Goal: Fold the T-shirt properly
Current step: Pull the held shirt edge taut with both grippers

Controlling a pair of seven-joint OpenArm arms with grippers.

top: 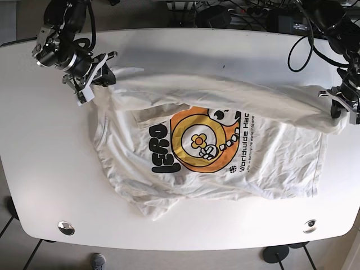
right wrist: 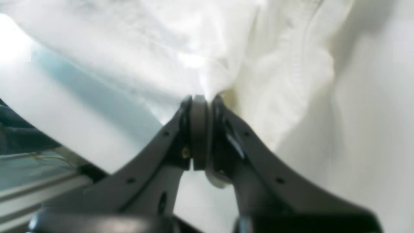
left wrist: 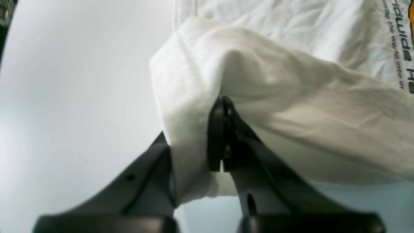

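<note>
2 grippers hold the white T-shirt (top: pixel 214 152), which lies print-up on the white table (top: pixel 169 230). The left gripper (left wrist: pixel 222 136) is clenched on a bunched edge at one end; the right gripper (right wrist: pixel 200 129) is clenched on the other. That edge is raised and carried over the print: probably fold 1, unfinished, with the rest still rumpled.

A lab — white table (top: pixel 185 48), cables (top: pixel 236 11), a two-arm rig.

White table (top: pixel 50 169) under a crumpled white T-shirt (top: pixel 270 163) (orange-and-black print facing up), mid-surface.
</note>
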